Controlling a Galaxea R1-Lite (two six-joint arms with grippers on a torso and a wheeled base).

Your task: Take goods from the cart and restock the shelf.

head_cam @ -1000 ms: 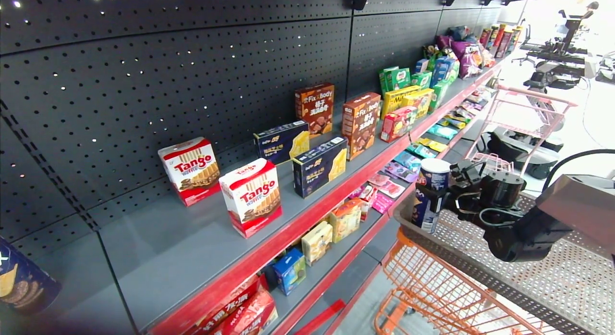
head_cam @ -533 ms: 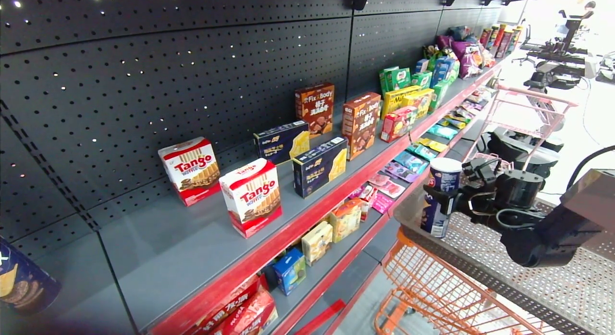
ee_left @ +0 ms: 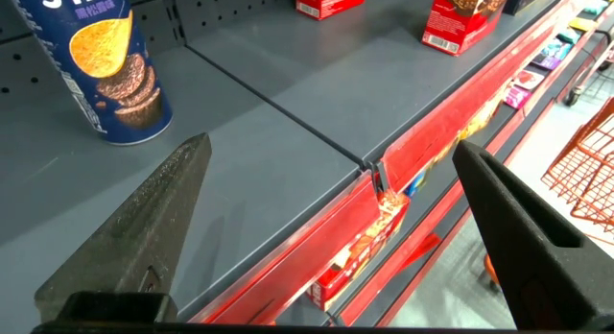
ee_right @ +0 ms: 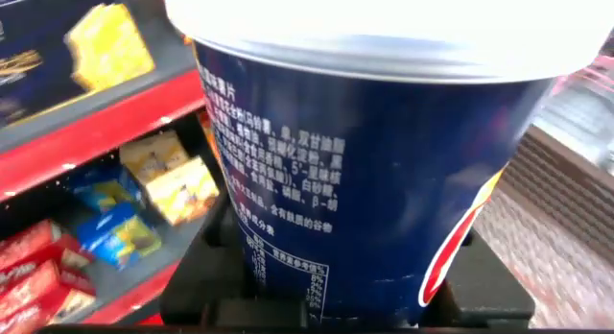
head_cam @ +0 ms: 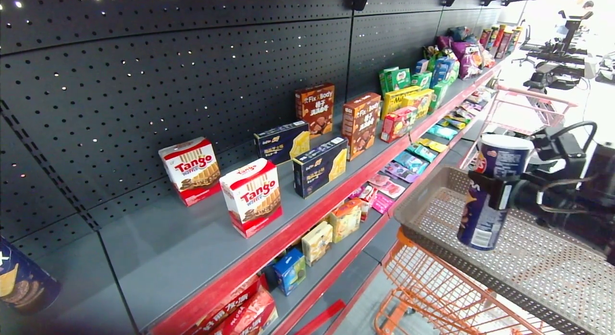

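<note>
A tall dark-blue chip can with a white lid [head_cam: 490, 191] hangs upright above the cart's grey perforated tray [head_cam: 552, 272], held in my right gripper [head_cam: 499, 193], which is shut on its middle. Up close the same chip can [ee_right: 384, 180] shows its blue printed wall and white lid, with the gripper's black fingers [ee_right: 240, 286] on either side of it. My left gripper [ee_left: 336, 238] is open over the grey shelf board [ee_left: 288, 113], near a second blue chip can [ee_left: 110, 70] standing on the board. That second can [head_cam: 21, 282] sits at the shelf's far left.
Red-and-white wafer boxes [head_cam: 250, 195], dark-blue boxes [head_cam: 319, 164] and brown boxes [head_cam: 360, 123] stand along the shelf [head_cam: 163, 248] with its red front edge. Lower shelves hold small packs [head_cam: 317, 241]. The orange cart basket [head_cam: 432, 291] sits under the tray; a pink cart [head_cam: 533, 109] stands behind.
My right gripper has lifted the chip can up out of the cart's tray and carried it to the right, nearer the camera. The shelf goods stayed still.
</note>
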